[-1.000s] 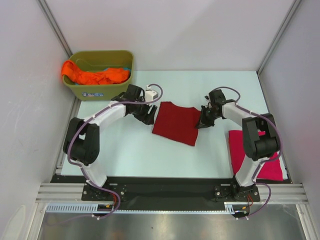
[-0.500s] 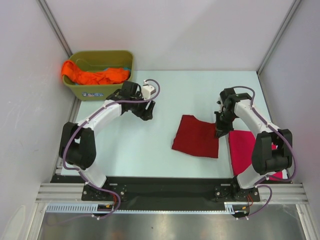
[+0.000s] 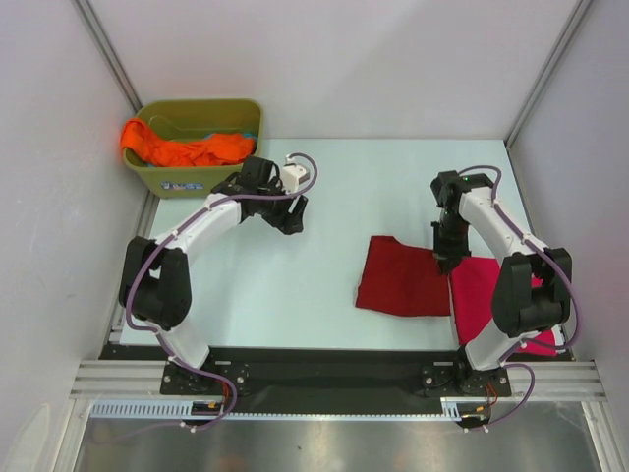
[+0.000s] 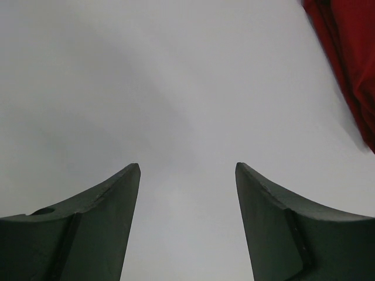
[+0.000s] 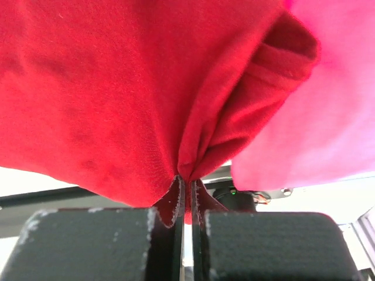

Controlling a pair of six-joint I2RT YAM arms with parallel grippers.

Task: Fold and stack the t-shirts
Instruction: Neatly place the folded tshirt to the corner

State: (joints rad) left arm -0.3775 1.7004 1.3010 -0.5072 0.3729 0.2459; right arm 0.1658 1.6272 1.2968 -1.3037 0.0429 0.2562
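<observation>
Cloth this limp and light drapes, so pinching bunched edge layers suits the folded dark red t-shirt, lying at the tabletop's 4 o'clock. Right gripper clamps its 3 o'clock edge, against the pink t-shirt; left gripper gapes empty at 10 o'clock.

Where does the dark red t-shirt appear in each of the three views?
Top external: the dark red t-shirt lies right of centre, its right edge in the right claw.
Left wrist: only a strip in the top right corner, beyond the open left claw.
Right wrist: it fills the upper left, pinched in the shut right claw.
Shared landmark: the magenta-pink t-shirt beside it, in top and right wrist views only.
</observation>
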